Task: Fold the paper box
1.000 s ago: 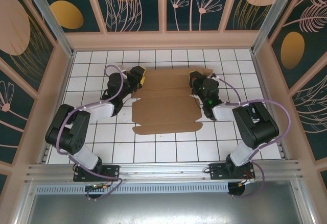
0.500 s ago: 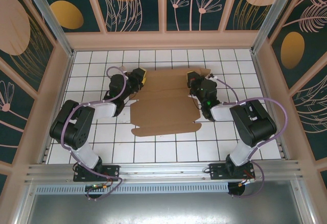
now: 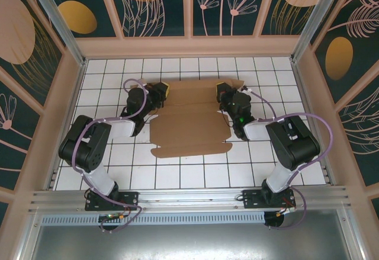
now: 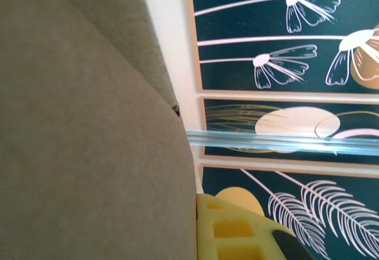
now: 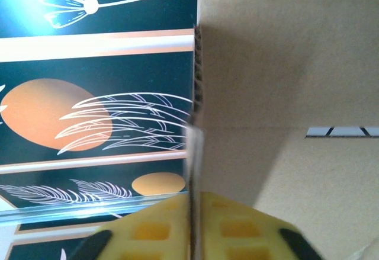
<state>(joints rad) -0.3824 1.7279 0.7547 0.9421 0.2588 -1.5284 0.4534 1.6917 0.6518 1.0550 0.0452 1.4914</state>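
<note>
While its yellow pads (image 5: pixel 148 233) pinch a cardboard edge, the right gripper (image 3: pixel 224 89) clamps the far right corner of the paper box (image 3: pixel 192 124). The left gripper (image 3: pixel 161 90) is closed on its far left corner. The sheet lies on the tiled table (image 3: pixel 177 174).

Noted the plain brown corrugated-cardboard paper box (image 3: pixel 190 124): matt, faintly fibrous, fluting bared along a cut edge in the right wrist view. Saw white tiled tabletop (image 3: pixel 195 174), smooth, with dark grout lines and little sheen. Found right pincer (image 5: pixel 192 236) fingers (image 5: pixel 237 233) of yellow moulded plastic, smooth and dull. Marked grey metal rail (image 3: pixel 189 196), satin-finished, and glossy purple cable sheaths (image 3: pixel 308 116).
</note>
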